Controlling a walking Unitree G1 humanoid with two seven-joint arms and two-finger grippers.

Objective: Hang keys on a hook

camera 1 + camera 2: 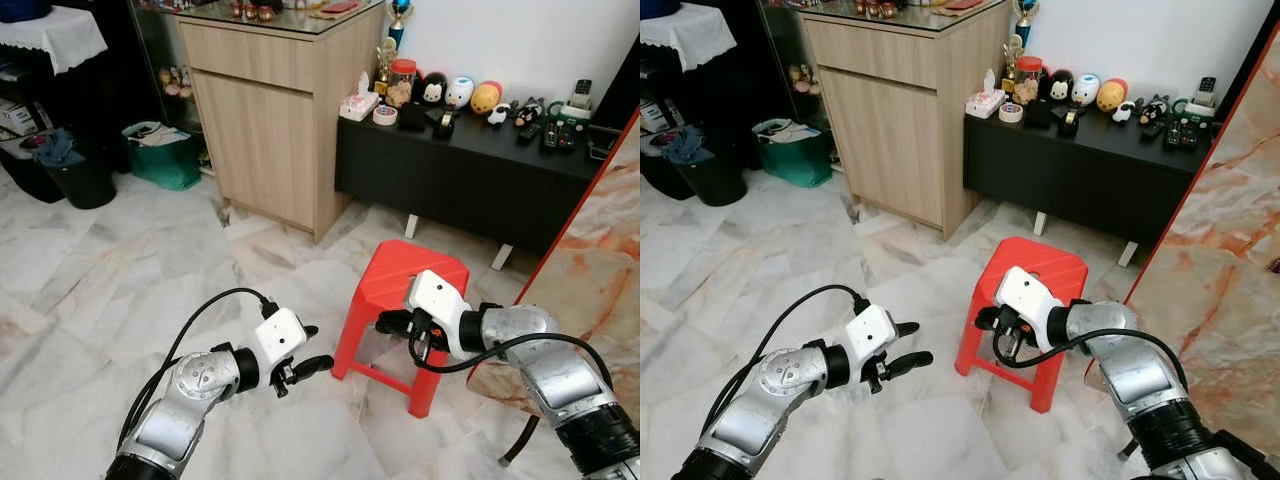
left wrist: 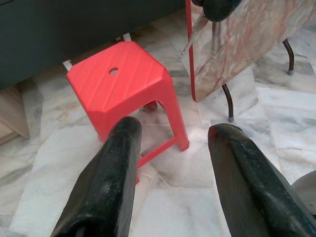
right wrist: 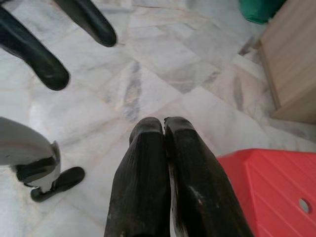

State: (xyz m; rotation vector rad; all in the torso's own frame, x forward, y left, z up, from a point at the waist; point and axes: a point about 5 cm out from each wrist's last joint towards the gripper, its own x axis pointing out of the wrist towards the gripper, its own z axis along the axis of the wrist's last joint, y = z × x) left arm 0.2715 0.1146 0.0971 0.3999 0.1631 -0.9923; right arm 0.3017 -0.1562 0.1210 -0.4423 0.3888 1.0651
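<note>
You were past the search step, the keys already picked up. Your left gripper (image 1: 308, 352) hung high over the marble floor (image 1: 120, 270) with its fingers (image 2: 111, 173) spread apart and nothing between them. Your right gripper (image 1: 392, 322) sat just in front of the red stool (image 1: 415, 275), its fingers (image 3: 148, 168) pressed together; the keys were pinched between them. The hook couldn't be made out anywhere: not on the stool top, not on the floor. Beyond the stool, the black bench (image 1: 470, 165) carried small clutter (toys, remotes, tape roll). The wooden cabinet (image 1: 270, 120) stood left of it. Next move, judging from this: you needed to pass the keys on or take them to the hook.
</note>
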